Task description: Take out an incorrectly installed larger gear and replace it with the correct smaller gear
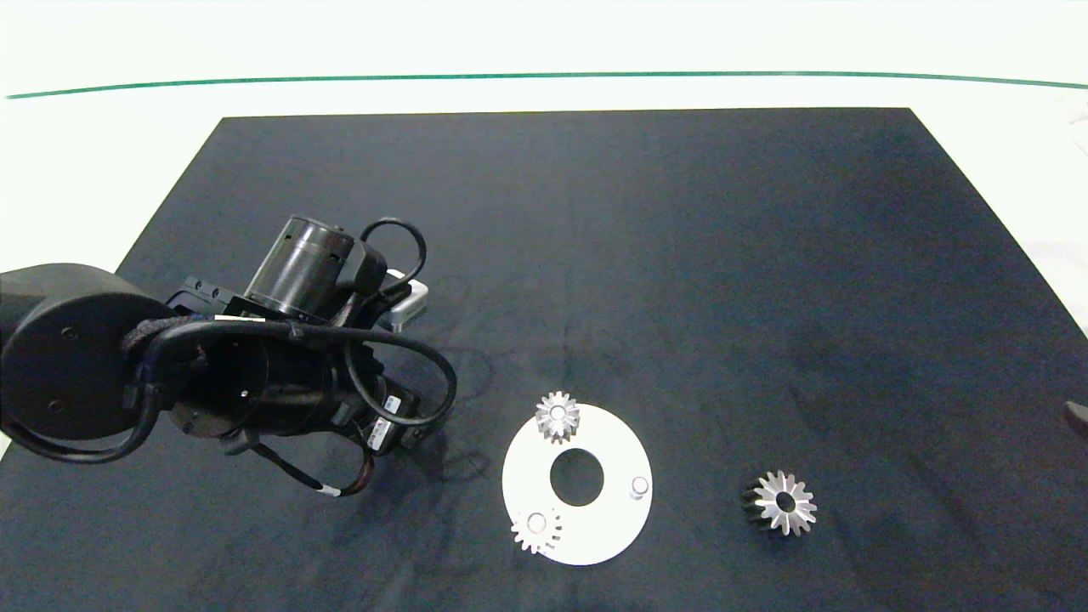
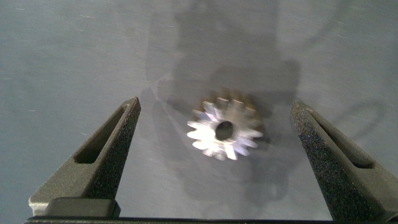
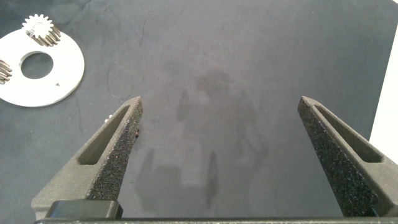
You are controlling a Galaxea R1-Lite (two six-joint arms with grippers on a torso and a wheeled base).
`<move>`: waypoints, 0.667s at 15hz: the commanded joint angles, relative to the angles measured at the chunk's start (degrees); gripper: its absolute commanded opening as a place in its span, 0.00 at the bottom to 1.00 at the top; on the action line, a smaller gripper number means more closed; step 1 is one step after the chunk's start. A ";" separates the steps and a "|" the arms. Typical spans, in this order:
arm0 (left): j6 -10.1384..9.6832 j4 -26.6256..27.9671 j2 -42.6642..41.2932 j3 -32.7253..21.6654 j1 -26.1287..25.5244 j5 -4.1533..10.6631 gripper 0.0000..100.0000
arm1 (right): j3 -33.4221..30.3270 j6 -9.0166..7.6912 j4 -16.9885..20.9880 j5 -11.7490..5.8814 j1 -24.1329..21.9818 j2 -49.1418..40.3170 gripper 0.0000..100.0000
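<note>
The larger gear (image 1: 780,503), silver with long pointed teeth and a dark underside, lies on the black mat right of the white ring plate (image 1: 595,544). The plate's right-hand peg (image 1: 639,486) is bare. In the left wrist view the smaller gear (image 2: 224,130) lies flat on the mat between the fingers of my left gripper (image 2: 216,104), which is open and not touching it. My left arm (image 1: 255,374) hides that gear in the head view. My right gripper (image 3: 221,102) is open over bare mat, well away from the plate (image 3: 62,68).
Two small silver gears sit on the plate, one at its far edge (image 1: 558,416) and one at its near left edge (image 1: 536,531). A dark tip of the right arm (image 1: 1078,416) shows at the right edge. The black mat (image 1: 680,255) lies on a white table.
</note>
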 commanded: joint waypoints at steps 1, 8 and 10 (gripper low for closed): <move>0.17 0.04 -0.41 1.45 1.06 0.06 1.00 | 0.01 -0.15 0.04 -0.12 0.03 0.22 1.00; 0.00 -0.31 -0.85 3.30 1.06 0.06 0.98 | 0.01 -0.15 0.04 0.14 0.03 -0.13 1.00; -0.18 -0.31 -0.67 3.47 0.62 -0.46 0.93 | 0.01 -0.15 0.04 0.14 0.03 -0.13 1.00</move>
